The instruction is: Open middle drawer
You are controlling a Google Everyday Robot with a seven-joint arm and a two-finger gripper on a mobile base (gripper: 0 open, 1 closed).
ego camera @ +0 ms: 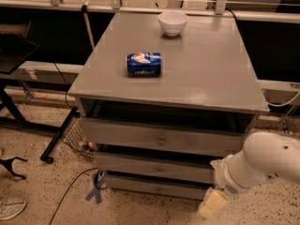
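The middle drawer (140, 166), 2nd of 3 in the grey cabinet (211, 78), has its long axis running left to right, with its flat front and knob (159, 171) facing the camera. The gripper (213, 203) hangs low by the cabinet's front right corner, near the drawer's right end. It is fully open.

Blue can (144, 63), white bowl (172, 22), grey tabletop (211, 69)
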